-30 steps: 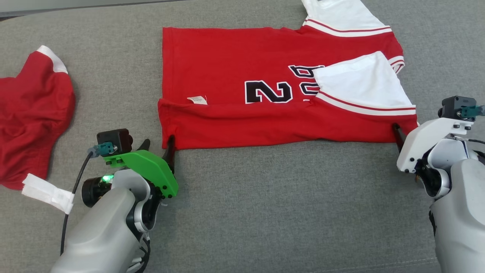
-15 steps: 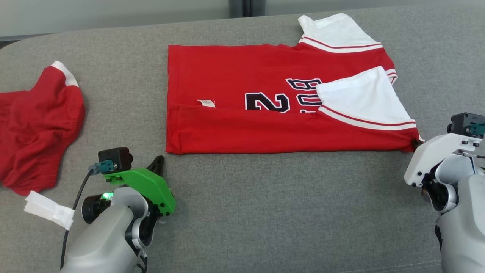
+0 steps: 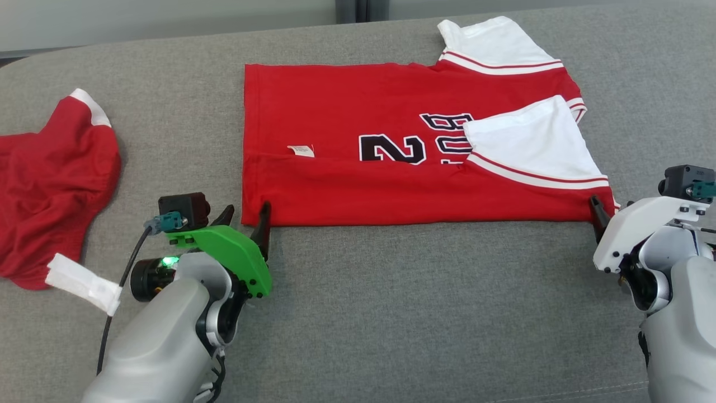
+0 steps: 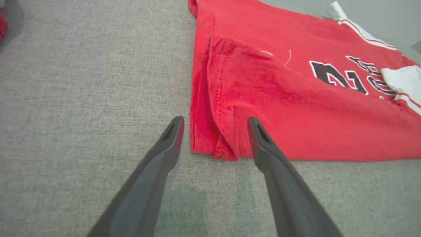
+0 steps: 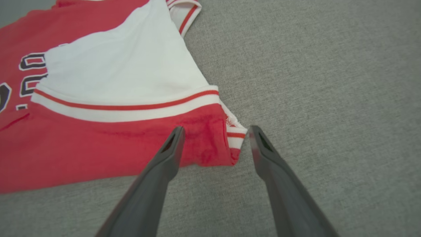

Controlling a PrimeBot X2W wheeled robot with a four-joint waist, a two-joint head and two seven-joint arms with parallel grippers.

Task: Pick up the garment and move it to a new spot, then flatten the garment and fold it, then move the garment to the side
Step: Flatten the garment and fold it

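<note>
A table (image 3: 391, 313) covered in grey woven cloth carries everything; a stitched seam runs along its near edge, and its far left corner is rounded. Beyond the far edge lies a pale grey strip of the room with a dark upright post (image 3: 352, 8).

The red short-sleeved jersey with white sleeves and black numerals (image 3: 347, 112) lies flat in the middle of the table, toward the far edge, its hem at the left and its sleeves at the right. Its near long edge is folded up over the body, and a small white label (image 3: 301, 150) shows at the folded strip's far edge.

The left gripper (image 4: 214, 126) is spread wide and holds nothing: it straddles the jersey's near left corner, one finger over bare table beside the hem, the other over red cloth. The right gripper (image 5: 216, 131) is likewise spread wide and empty, with the near right corner and its red-and-white ribbed trim between its tips.

A second crumpled red garment with white trim (image 3: 50, 184) lies at the table's left edge.
</note>
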